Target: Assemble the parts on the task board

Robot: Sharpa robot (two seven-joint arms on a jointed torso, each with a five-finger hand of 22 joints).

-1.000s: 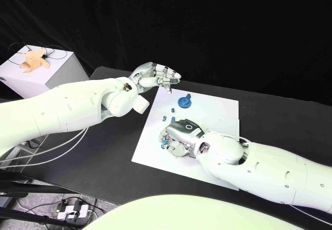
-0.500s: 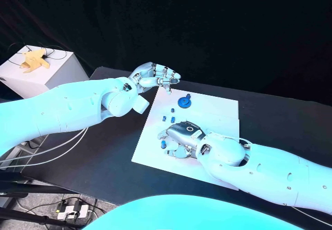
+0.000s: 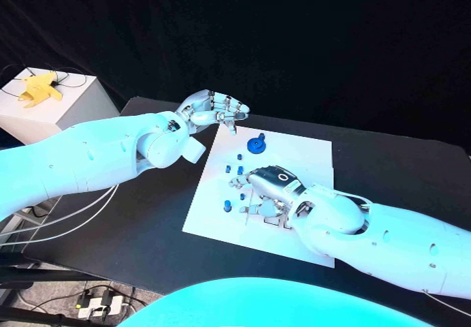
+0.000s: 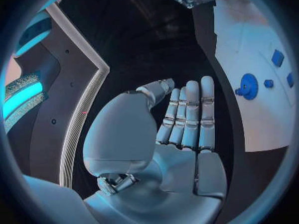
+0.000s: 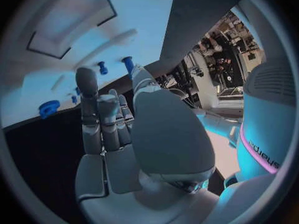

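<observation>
Since before, right hand [image 3: 263,193] farther right.

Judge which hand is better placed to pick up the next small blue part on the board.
Right, probably. The right hand hangs over the task board beside the small blue parts; the left hand sits off the board's far corner, holding nothing.

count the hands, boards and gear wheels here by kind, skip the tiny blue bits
silver many-fingered hands: 2, the left hand and the right hand
white flat task board: 1
blue toothed gear wheel: 1
total: 4
</observation>
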